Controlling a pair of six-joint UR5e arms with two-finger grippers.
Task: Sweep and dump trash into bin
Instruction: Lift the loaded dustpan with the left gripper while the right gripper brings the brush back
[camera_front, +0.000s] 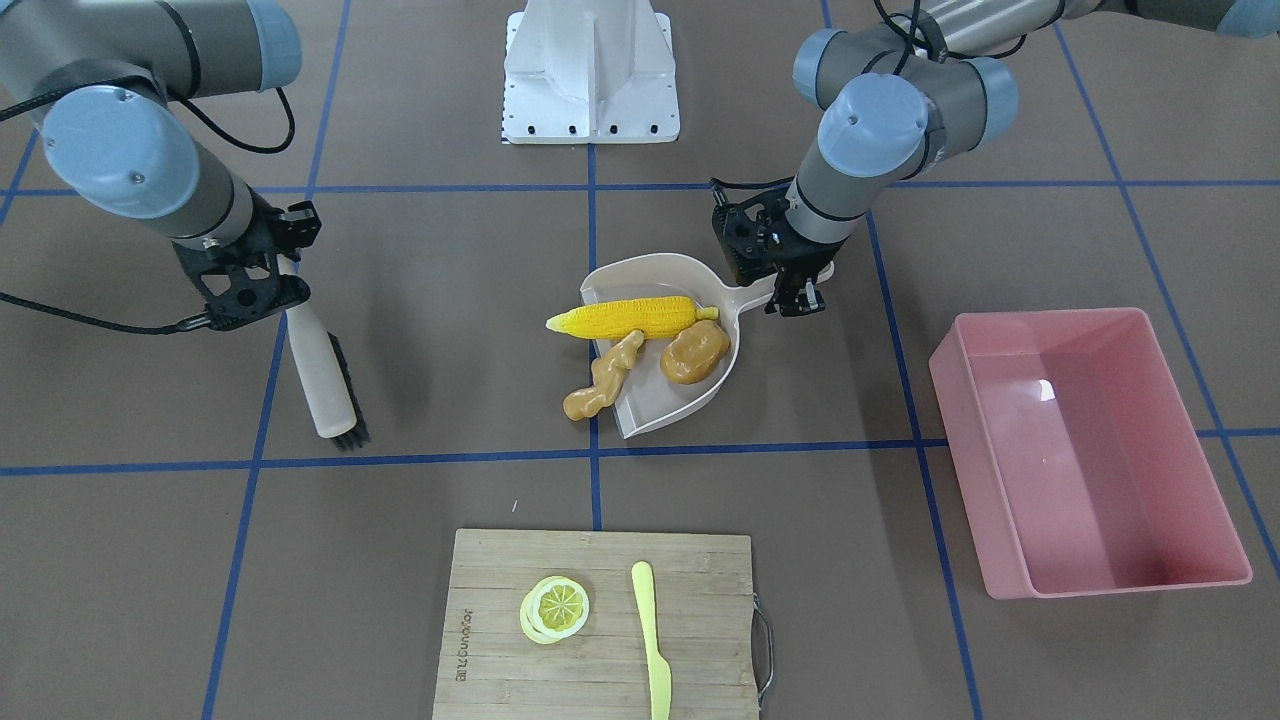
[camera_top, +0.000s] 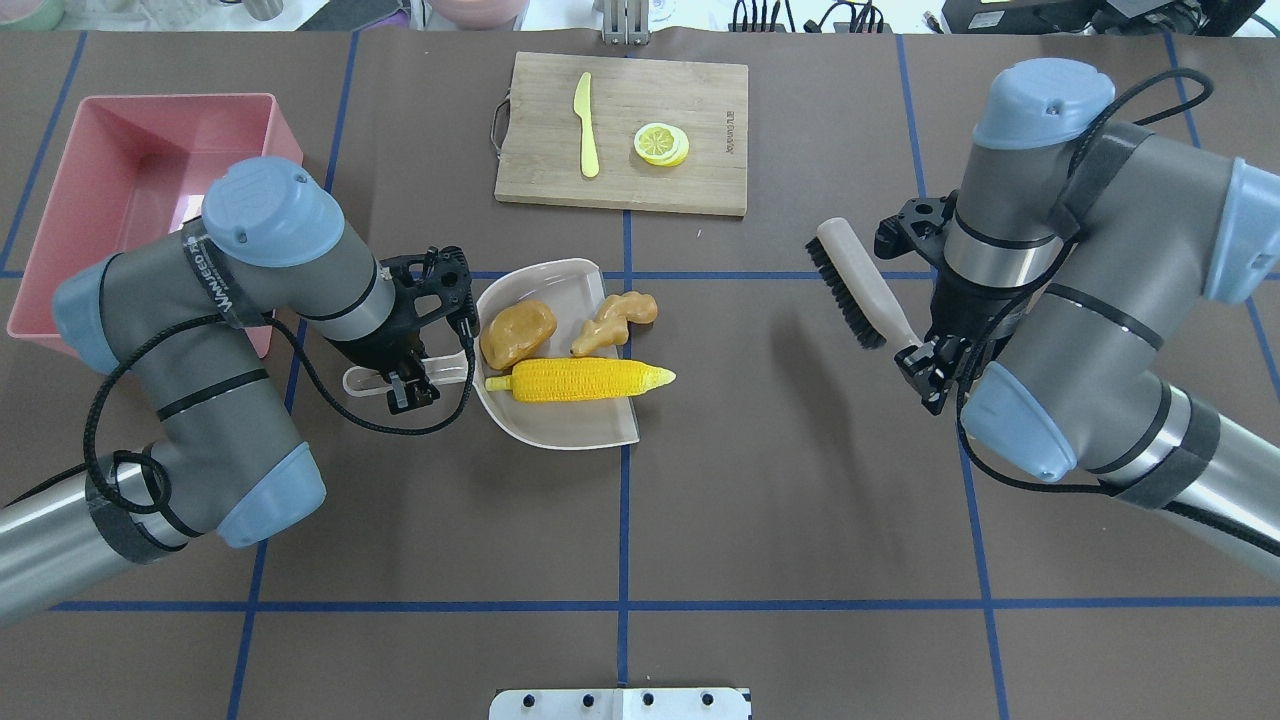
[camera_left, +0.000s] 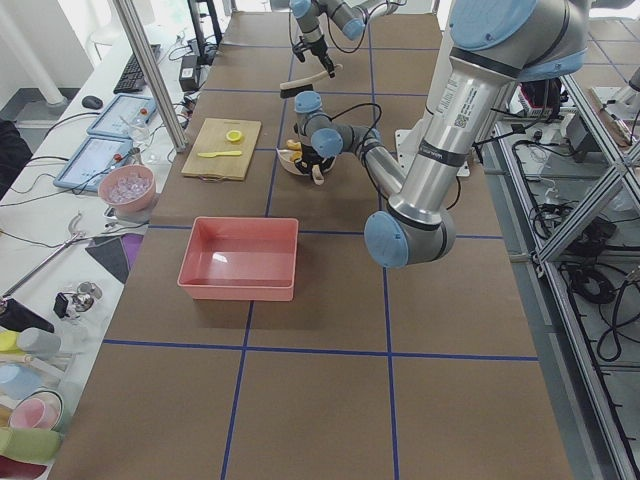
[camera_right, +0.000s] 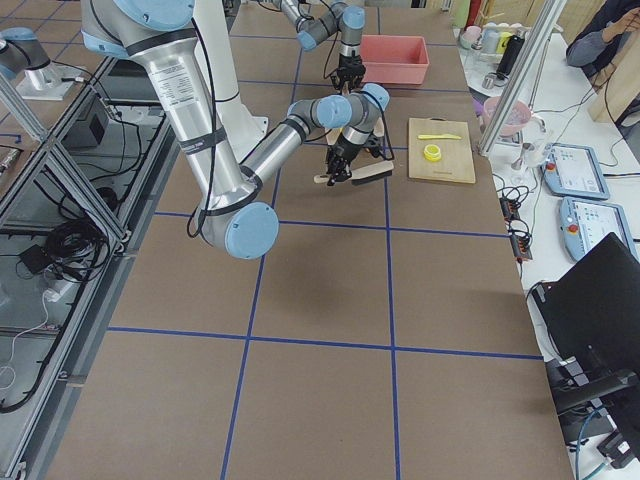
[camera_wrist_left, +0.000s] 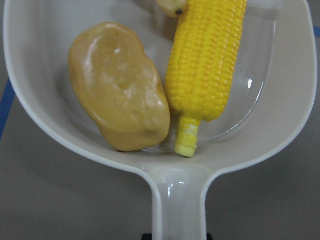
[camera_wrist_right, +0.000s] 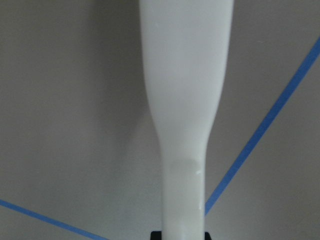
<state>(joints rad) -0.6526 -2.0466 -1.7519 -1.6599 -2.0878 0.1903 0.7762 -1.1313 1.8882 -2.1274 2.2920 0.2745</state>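
The beige dustpan (camera_top: 560, 425) lies mid-table with the brown potato (camera_top: 517, 333) inside it. The yellow corn cob (camera_top: 580, 380) lies in it with its tip past the open edge. The tan ginger root (camera_top: 612, 320) straddles that edge, partly on the table. My left gripper (camera_top: 410, 375) is shut on the dustpan handle (camera_wrist_left: 177, 200). The left wrist view shows potato (camera_wrist_left: 120, 87) and corn (camera_wrist_left: 205, 65) close up. My right gripper (camera_top: 925, 370) is shut on the handle of a brush (camera_top: 860, 285), well right of the dustpan. The pink bin (camera_top: 170, 97) stands at the far left, empty.
A wooden cutting board (camera_top: 700, 180) at the far middle carries a lemon slice (camera_top: 660, 143) and a pale yellow knife (camera_top: 586, 125). Blue tape lines cross the brown table. The left arm's elbow sits over the bin's near corner in the overhead view.
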